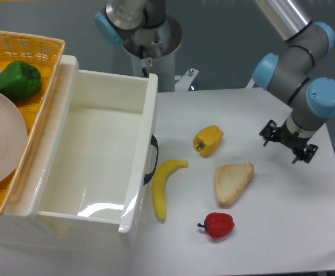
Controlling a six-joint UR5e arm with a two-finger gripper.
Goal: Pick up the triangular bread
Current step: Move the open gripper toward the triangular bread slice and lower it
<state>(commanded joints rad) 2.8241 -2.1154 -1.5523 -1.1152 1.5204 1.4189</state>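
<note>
Triangular bread [233,183] flat on table [293,230], fingers [287,145] above-right, apart, open/closed unclear

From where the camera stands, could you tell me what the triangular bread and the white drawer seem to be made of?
The triangular bread looks like matte, porous toast, with a pale crumb and a darker crust; whether it is real or a replica is unclear. The white drawer looks like glossy moulded plastic, as light glares off its inside.

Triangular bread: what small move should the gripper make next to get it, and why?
Probably shift the gripper toward the image's lower left until it hangs over the triangular bread. It is up and to the right of the slice, holding nothing. The bread lies flat on the table, apart from the yellow pepper and red pepper.
</note>
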